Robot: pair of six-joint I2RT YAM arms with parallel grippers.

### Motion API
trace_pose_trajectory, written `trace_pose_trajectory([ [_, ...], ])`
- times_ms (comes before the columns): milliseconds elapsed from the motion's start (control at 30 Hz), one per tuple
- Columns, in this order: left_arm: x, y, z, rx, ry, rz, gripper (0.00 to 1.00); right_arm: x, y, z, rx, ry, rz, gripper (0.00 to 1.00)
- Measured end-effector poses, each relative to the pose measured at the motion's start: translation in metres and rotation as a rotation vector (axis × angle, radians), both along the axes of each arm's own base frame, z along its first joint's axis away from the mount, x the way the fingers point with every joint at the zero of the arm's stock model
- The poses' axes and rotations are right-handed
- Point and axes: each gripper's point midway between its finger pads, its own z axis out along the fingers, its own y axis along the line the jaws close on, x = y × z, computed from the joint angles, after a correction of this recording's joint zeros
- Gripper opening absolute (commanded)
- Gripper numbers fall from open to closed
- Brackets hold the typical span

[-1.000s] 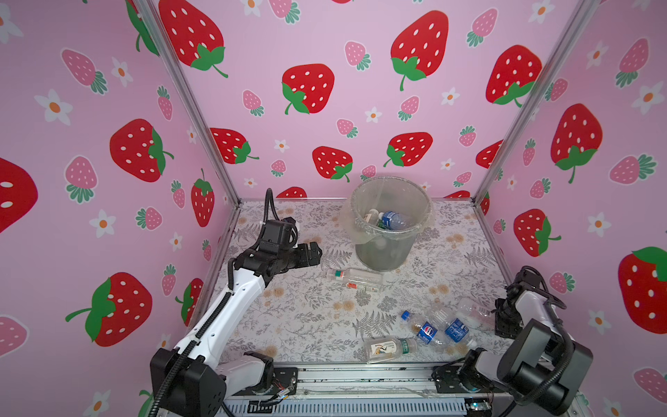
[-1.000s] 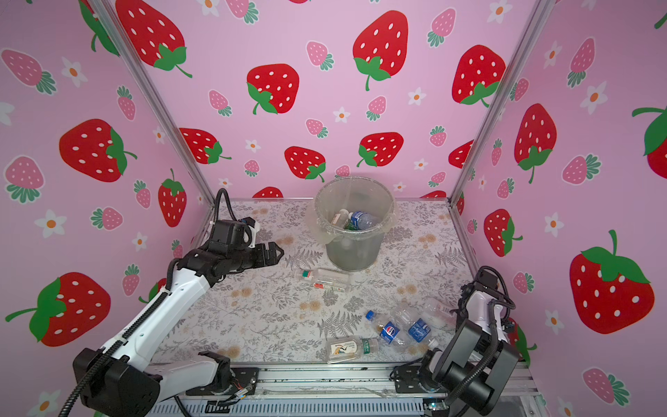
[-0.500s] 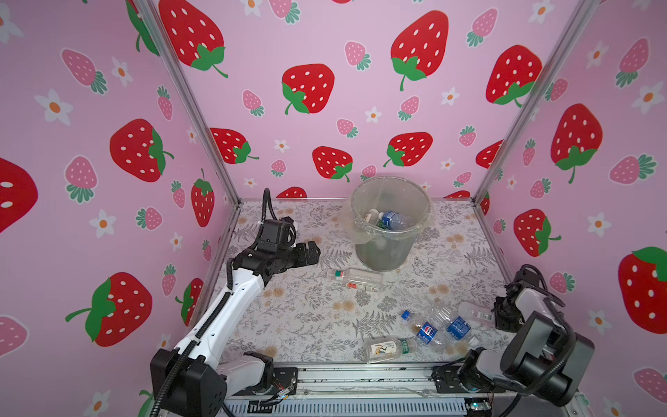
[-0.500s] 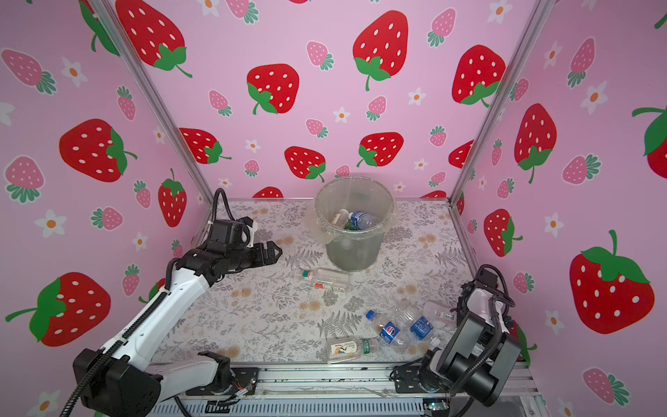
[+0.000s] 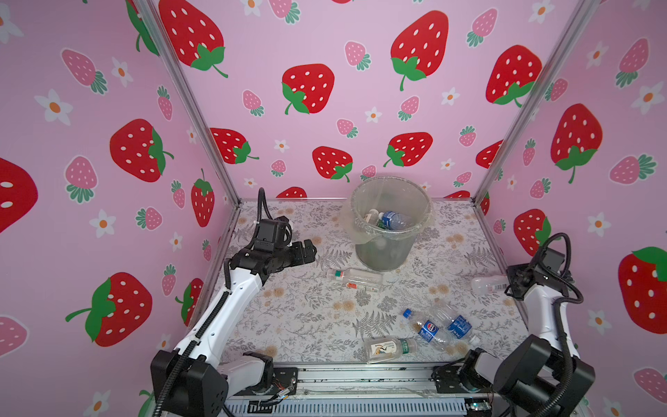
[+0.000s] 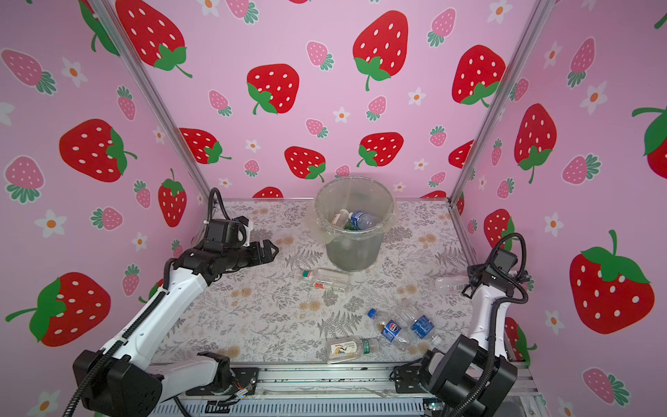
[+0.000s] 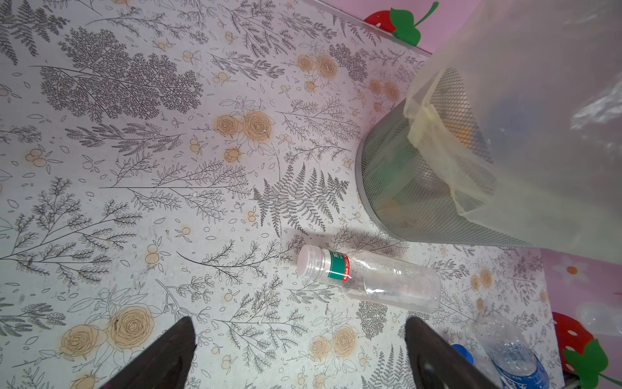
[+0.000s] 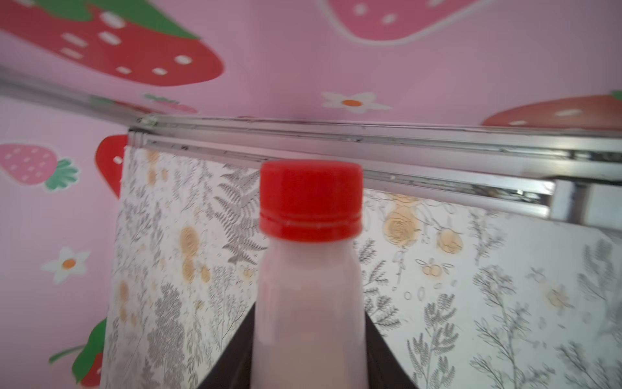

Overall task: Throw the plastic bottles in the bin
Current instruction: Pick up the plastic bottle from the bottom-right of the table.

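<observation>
Partway thru: a few bottles [image 5: 391,220] lie in the bin [image 5: 382,252]. My R end effector [image 8: 308,352] is clamped on a red-capped bottle [image 8: 309,269] near the right wall, well apart from bin. L end effector [image 5: 308,251] gapes wide, empty. Four loose bottles [image 5: 355,278] to go on worktop [image 5: 288,325]

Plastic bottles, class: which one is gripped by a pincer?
The pale red-capped plastic bottle, clamped in the right pincer; the other bottles lie loose on the floral table or in the grey mesh bin.

Right wrist view: red-capped bottle [image 8: 309,286] blurred, its base cut off at the edge. Both top views: bin [image 5: 382,252] contents partly hidden by its wall.
</observation>
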Motion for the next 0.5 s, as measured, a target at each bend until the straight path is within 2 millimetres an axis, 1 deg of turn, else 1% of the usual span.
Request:
trace_pose_trajectory([
  [100,0.000,0.000,0.000,0.001,0.001,0.001,0.99,0.026,0.023,0.030,-0.067,-0.148,0.166,0.43],
  [200,-0.001,0.002,-0.002,0.008,0.008,0.006,0.99,0.045,0.046,0.059,-0.140,-0.247,0.311,0.43],
  [300,-0.002,0.003,-0.003,0.011,0.014,0.009,0.99,0.062,0.069,0.076,-0.188,-0.301,0.444,0.44],
  [400,-0.002,0.004,-0.003,0.012,0.016,0.011,0.99,0.070,0.095,0.084,-0.234,-0.338,0.571,0.44],
  [500,-0.002,0.005,-0.003,0.012,0.016,0.014,0.99,0.070,0.122,0.101,-0.297,-0.400,0.700,0.45],
])
